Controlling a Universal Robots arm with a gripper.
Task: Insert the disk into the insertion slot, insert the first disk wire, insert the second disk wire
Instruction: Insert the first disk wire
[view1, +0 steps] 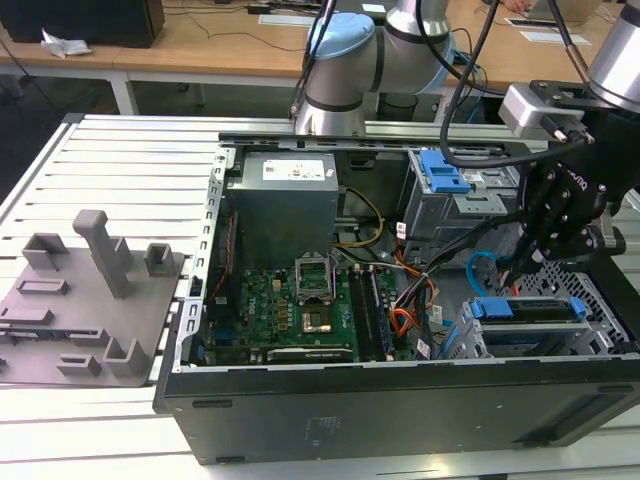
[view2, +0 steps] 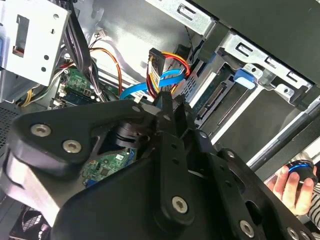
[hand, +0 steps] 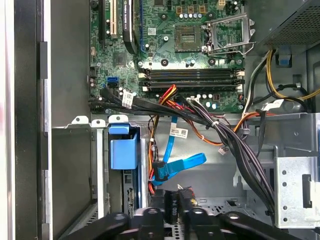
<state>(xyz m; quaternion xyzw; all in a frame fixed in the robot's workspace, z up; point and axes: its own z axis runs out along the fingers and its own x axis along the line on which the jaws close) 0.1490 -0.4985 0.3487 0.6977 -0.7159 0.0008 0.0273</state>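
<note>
Exterior view, left to right: grey fixture plate (view1: 90, 300) lying beside the case, motherboard (view1: 290, 305) sitting mid-case, gripper (view1: 522, 262) hovering just above the insertion slot (view1: 470, 345) at the exterior view's right. The disk (view1: 527, 309) is already sitting in that slot, so I'm reading this as a wire step. In the first wrist view the jaws are part open and closing on a dark wire connector (hand: 171, 204) just beyond the fingertips, blue cable (hand: 182, 164) trailing beside it; which wire, can't tell. Next move is calling for closing the jaws on the connector.
</note>
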